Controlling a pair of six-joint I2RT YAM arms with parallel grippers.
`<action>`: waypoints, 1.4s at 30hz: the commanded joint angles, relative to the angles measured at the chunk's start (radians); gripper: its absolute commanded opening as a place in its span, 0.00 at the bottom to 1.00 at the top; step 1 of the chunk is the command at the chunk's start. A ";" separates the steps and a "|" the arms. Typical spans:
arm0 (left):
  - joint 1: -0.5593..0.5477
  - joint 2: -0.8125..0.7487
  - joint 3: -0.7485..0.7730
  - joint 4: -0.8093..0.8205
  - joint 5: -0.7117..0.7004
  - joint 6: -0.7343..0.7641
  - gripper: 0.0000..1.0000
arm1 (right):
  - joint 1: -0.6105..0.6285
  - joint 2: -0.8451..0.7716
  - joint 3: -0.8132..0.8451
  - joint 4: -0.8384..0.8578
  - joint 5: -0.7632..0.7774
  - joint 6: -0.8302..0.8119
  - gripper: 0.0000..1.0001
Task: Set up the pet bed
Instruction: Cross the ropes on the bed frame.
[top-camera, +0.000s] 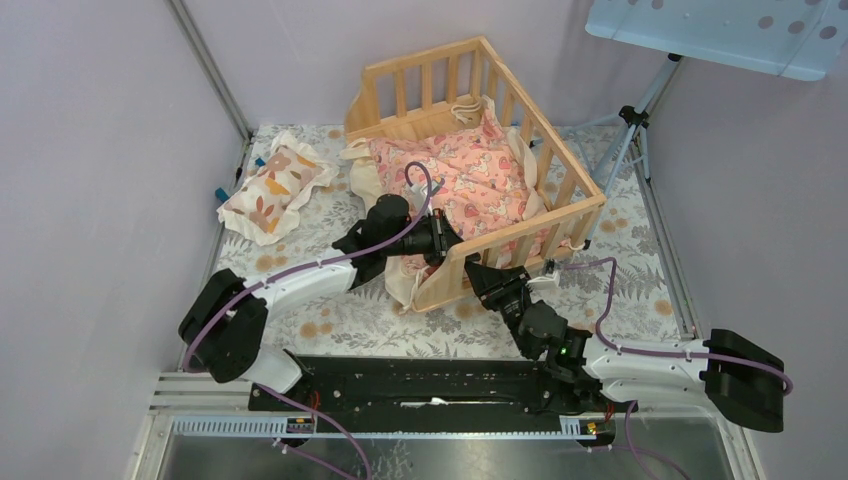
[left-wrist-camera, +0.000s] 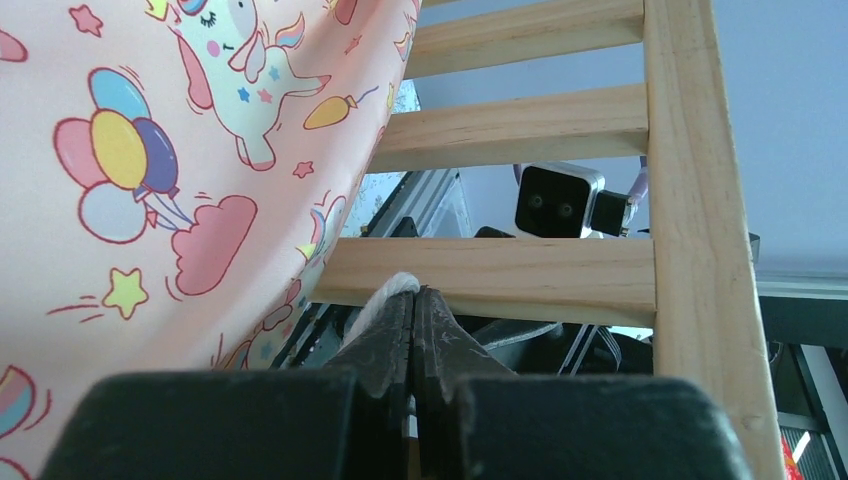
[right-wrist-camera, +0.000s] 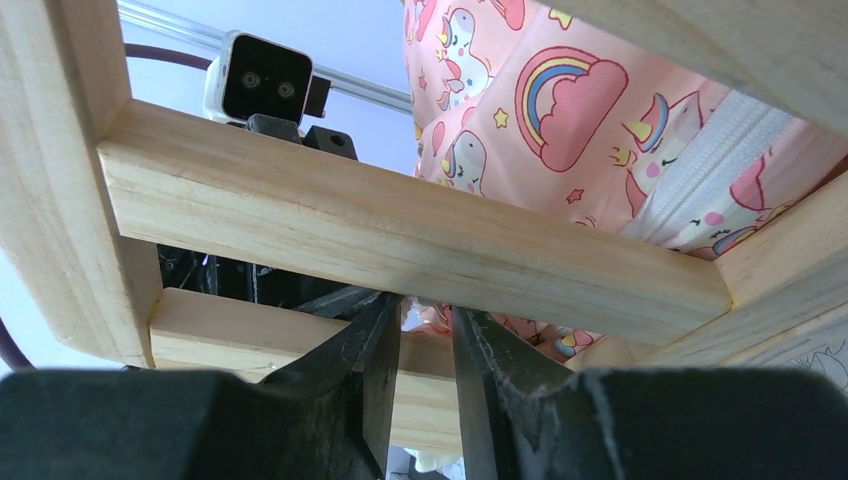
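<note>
Closest to me, my right gripper is up against the outside of the near rail of the pet bed. Its fingers are part spread, with the tips under a slat. I see wood in the gap but can't tell whether they bear on it. Just across that rail, inside the frame, my left gripper is pressed together. There is a white tie cord at its tips, and I can't say it is really held. The bed stands mid-bench toward the back wall, with the pink cushion lying in it and spilling over the left side. The pillow lies well apart on the left. I judge the frame stiff and fairly light, but bulky, so a pull at one corner would likely swing it rather than slide it. The smooth wood could slip between my fingers. The best holds look like the top bar of the near rail or a slat close to a post, one gripper at each end. The cushion is soft and will bunch, so I wouldn't move the bed by it.
</note>
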 joint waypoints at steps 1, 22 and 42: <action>-0.042 0.008 0.017 0.047 0.181 -0.002 0.00 | -0.048 0.020 -0.004 0.104 0.027 -0.052 0.31; -0.041 0.024 0.048 0.063 0.211 0.012 0.40 | -0.063 -0.255 -0.039 -0.293 -0.083 -0.080 0.00; -0.036 0.012 0.125 -0.134 0.168 0.148 0.40 | -0.062 -0.381 0.177 -1.114 -0.183 -0.012 0.00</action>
